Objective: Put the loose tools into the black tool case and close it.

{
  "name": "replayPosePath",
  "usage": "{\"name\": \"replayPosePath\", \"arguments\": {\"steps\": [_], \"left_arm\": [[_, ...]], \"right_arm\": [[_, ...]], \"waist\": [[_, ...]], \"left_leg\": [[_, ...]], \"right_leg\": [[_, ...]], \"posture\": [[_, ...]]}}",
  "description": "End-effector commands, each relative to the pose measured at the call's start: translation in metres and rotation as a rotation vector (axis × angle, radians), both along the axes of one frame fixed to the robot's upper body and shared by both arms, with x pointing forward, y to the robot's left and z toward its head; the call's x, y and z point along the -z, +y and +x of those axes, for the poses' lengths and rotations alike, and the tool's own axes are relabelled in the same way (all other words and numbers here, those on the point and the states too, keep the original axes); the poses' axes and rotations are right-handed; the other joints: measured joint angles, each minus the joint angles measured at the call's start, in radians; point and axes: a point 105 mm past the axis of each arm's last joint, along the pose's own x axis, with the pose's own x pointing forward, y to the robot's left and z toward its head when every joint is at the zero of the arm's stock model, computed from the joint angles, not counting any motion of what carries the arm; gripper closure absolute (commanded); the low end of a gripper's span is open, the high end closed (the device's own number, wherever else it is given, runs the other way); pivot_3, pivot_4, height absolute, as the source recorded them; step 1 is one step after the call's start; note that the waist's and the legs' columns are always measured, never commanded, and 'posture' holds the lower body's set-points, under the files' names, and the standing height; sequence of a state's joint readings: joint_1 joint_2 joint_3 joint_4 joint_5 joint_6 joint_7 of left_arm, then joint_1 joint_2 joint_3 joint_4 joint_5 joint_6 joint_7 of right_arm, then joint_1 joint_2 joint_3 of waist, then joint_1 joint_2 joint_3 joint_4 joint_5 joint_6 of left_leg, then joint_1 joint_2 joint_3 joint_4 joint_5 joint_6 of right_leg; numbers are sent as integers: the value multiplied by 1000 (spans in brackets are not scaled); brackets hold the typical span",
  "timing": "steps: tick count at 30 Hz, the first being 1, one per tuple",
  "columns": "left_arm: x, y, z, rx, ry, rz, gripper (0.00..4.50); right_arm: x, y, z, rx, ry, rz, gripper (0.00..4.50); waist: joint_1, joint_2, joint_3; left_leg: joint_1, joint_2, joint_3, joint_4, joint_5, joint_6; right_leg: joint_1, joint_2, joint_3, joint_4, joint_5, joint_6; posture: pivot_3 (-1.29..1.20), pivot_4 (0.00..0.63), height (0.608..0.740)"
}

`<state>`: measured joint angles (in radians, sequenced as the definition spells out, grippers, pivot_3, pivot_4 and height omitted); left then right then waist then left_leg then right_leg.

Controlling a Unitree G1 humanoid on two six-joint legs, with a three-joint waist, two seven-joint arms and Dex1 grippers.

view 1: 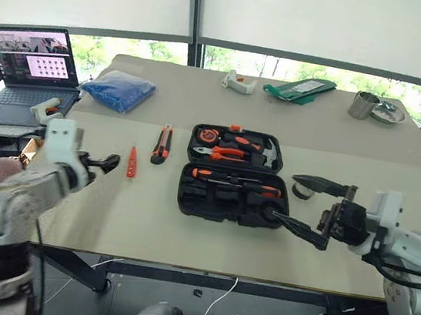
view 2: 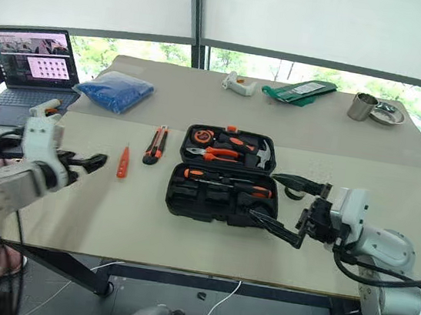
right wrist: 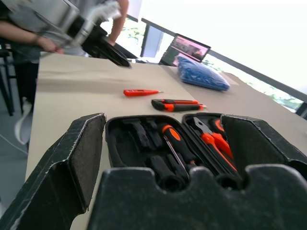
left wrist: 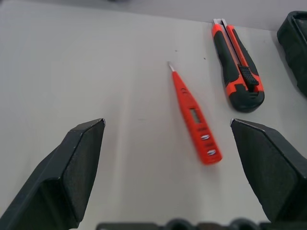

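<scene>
The black tool case (view 1: pixel 190 194) lies open mid-table, with orange-and-black screwdrivers (view 1: pixel 234 182) lying in its near half. To its left, loose on the table, are a slim orange tester screwdriver (left wrist: pixel 194 115) and an orange-black utility knife (left wrist: pixel 237 72). A small dark tape roll (view 1: pixel 302 191) sits just right of the case. My left gripper (view 1: pixel 105 163) hovers open left of the tester, pointing at it, with nothing between its fingers. At the case's right end my right gripper (view 1: pixel 311 208) is open and empty, one finger over the tape roll.
At the far left are a laptop (view 1: pixel 32 64) and a glue gun (view 1: pixel 46 110). A blue bag (view 1: pixel 118 89), a second glue gun (view 1: pixel 238 83), a green packet (view 1: pixel 301 89) and a metal cup (view 1: pixel 363 105) line the back. A person (right wrist: pixel 29 28) sits at the table's left end.
</scene>
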<state>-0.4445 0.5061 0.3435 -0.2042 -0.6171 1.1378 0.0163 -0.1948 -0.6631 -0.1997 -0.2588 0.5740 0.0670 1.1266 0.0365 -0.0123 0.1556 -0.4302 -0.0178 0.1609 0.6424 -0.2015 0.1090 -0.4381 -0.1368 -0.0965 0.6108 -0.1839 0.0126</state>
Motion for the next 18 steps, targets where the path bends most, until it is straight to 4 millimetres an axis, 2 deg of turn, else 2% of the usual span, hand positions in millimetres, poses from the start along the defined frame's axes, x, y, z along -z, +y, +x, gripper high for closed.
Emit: {"name": "replayPosePath", "arguments": {"steps": [1,9,13,16,18], "left_arm": [[9,4,12,-78,68,20,0],[24,-26,45,15,94,27,0],[31,-28,59,-14,96,17,0],[44,-31,65,-2,132,63,0],[49,-32,66,-8,144,54,521]], "right_arm": [[-15,6,-3,-24,-41,-2,49],[-23,6,2,-3,-53,-16,49],[-25,3,1,31,-48,8,49],[-21,6,-1,21,-41,-12,49],[-24,5,1,34,-60,-18,0]], "waist": [[-2,-3,1],[8,-4,2],[11,-4,2],[13,-3,2],[11,-3,2]], "left_leg": [[0,1,0,0,0,0],[0,2,0,1,2,-3],[0,1,0,1,2,-3],[0,0,0,1,2,-3],[1,-1,0,1,2,-3]], "right_leg": [[0,1,-1,0,0,-1],[0,1,-2,0,-1,-2],[-1,-3,-3,-1,0,0],[-1,-5,-3,0,1,1],[-1,-7,-5,0,1,1]], "posture": [[0,150,740],[0,150,740],[0,150,740],[0,150,740],[0,150,740]]}}
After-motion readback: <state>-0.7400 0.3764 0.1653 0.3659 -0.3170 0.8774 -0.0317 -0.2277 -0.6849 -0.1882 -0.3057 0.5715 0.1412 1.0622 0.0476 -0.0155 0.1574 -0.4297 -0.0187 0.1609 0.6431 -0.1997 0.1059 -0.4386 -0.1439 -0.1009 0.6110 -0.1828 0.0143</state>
